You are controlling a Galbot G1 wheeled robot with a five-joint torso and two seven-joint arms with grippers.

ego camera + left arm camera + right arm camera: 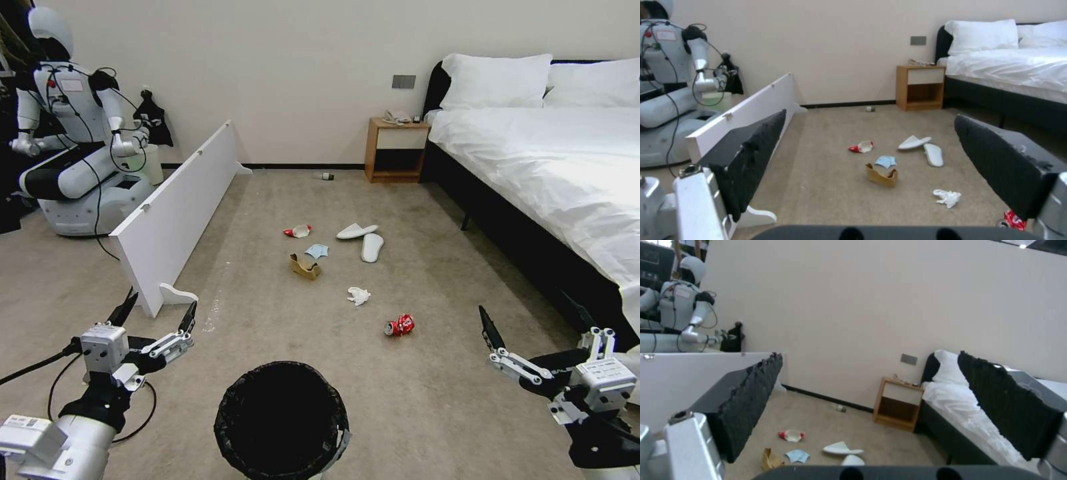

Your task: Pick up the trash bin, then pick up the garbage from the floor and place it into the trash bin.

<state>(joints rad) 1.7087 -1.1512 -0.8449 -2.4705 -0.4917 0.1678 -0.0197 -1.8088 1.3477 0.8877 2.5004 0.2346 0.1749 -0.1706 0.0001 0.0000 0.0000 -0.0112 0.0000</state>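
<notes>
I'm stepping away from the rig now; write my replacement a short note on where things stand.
Left tool: open, holding nothing, raised left of the trash bin.
Right tool: open, holding nothing, raised on the right near the bed.
Bin stands on the floor between the arms, not picked up.
Garbage all on the carpet ahead: red can, tissue, cardboard scrap, face mask, packet, two slippers, small bottle by the wall.
Done: nothing. Left: everything.
</notes>
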